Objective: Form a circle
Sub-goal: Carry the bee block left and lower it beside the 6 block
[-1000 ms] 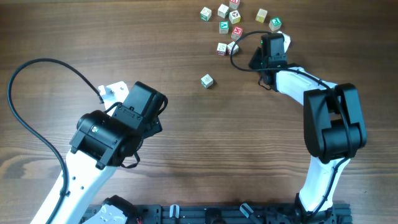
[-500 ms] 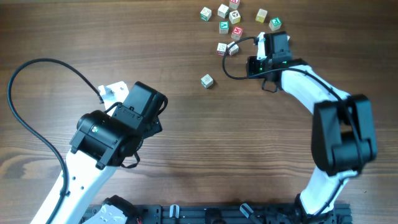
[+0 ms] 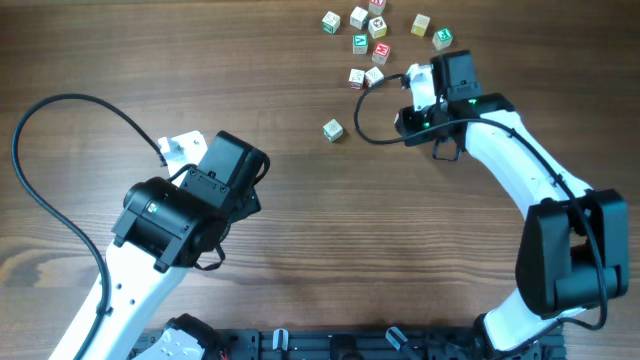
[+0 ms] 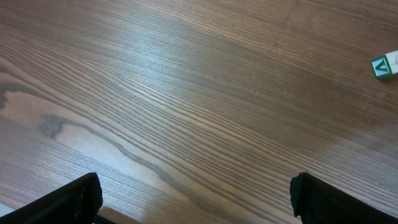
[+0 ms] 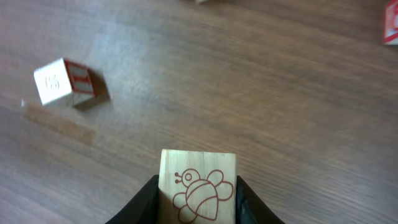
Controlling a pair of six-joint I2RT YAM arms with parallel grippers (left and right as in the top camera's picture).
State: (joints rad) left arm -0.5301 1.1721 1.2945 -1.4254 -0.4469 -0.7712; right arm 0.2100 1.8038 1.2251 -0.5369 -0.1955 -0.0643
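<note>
My right gripper (image 5: 198, 198) is shut on a pale wooden cube (image 5: 198, 177) with a red bee drawn on it, held just above the table. In the overhead view that gripper (image 3: 414, 80) is just below a loose cluster of several small letter cubes (image 3: 360, 43). No circle shows among them. A red-framed cube (image 5: 62, 82) lies on the wood ahead of it to the left. My left gripper (image 4: 198, 199) stands wide open over bare wood with nothing between its fingers. A lone green-lettered cube (image 3: 333, 130) (image 4: 384, 65) lies apart from the cluster.
The left arm (image 3: 185, 215) fills the lower left of the table and its black cable (image 3: 60, 105) loops out to the left. The right arm (image 3: 530, 180) runs down the right side. The table top (image 3: 350, 230) is dark wood.
The right gripper closed on the bee cube and its wrist turned as it moved away from the cluster. The left arm has not moved.
</note>
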